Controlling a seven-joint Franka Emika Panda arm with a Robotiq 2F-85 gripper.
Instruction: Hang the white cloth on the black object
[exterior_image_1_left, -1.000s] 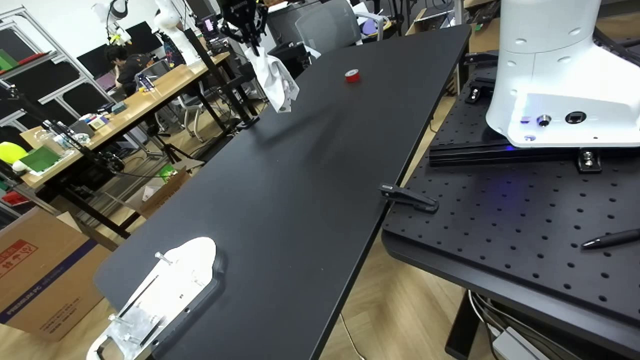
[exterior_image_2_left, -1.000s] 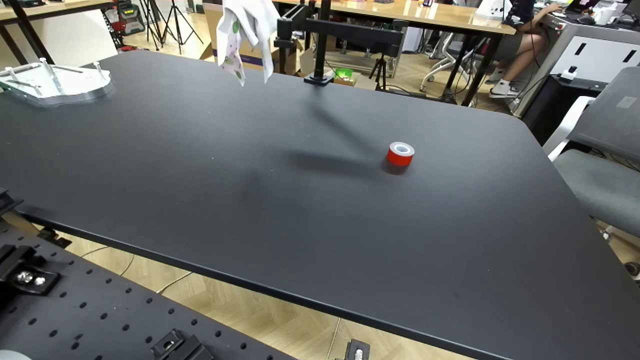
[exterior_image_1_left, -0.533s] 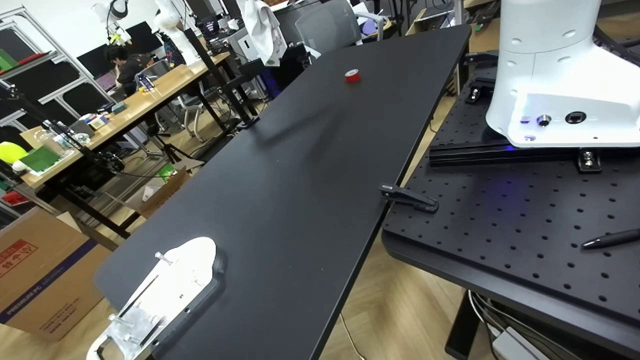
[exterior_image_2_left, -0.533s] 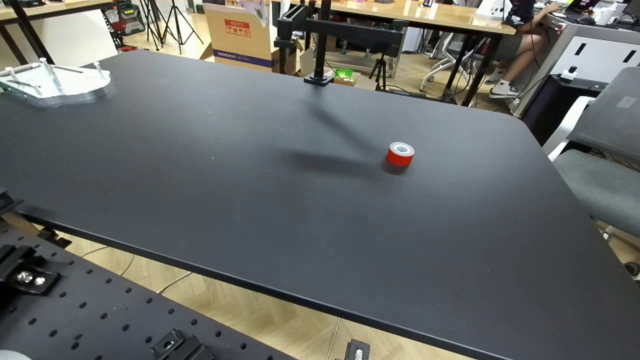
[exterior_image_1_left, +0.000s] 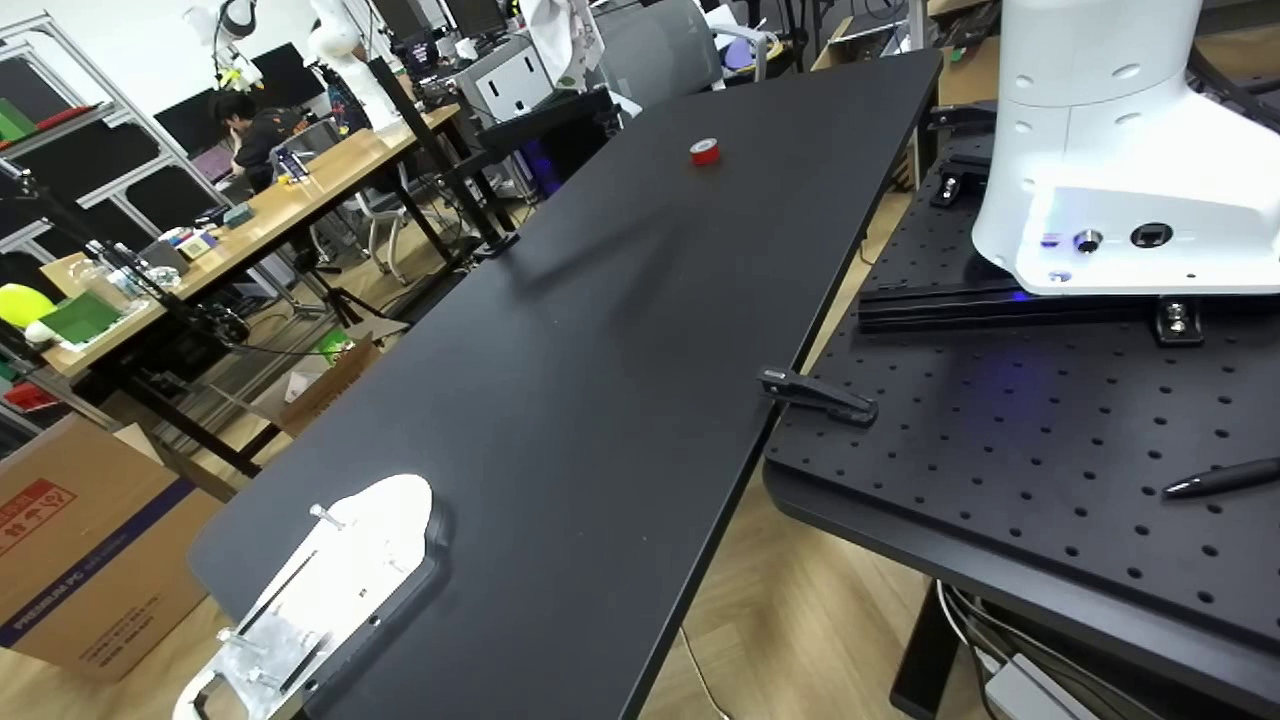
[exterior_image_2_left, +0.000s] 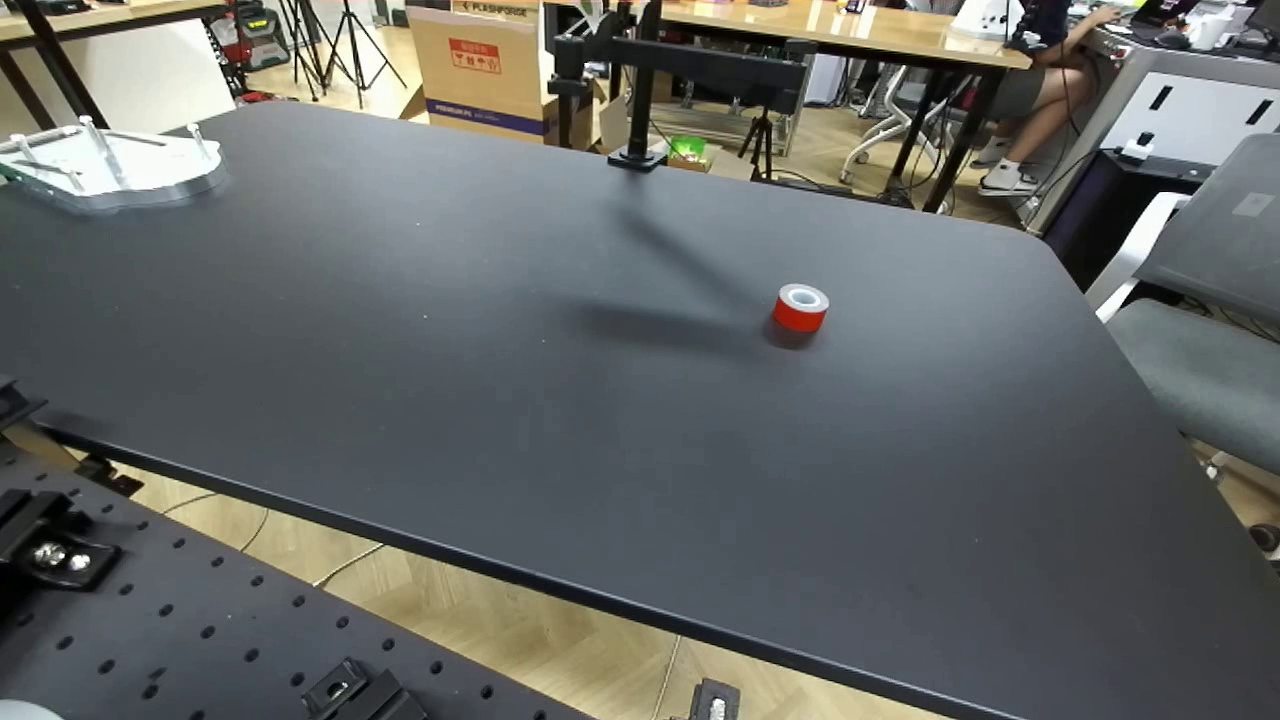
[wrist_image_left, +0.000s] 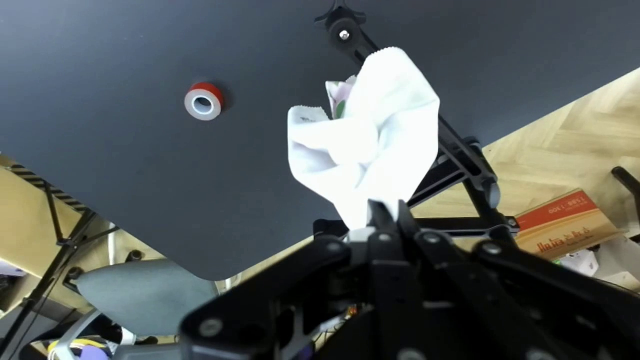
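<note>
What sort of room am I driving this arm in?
Probably a robotics lab: this arm's base sits over a hole-patterned plate, and another white robot arm shows at a wooden-topped bench in the background.

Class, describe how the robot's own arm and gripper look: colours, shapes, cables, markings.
The arm's lower part is white and rounded, with small round insets; its panel carries a metal connector and a dark oval port. A black cable shows beside it. The gripper is black, with slim fingers and silver screws. No lettering is legible on either.
</note>
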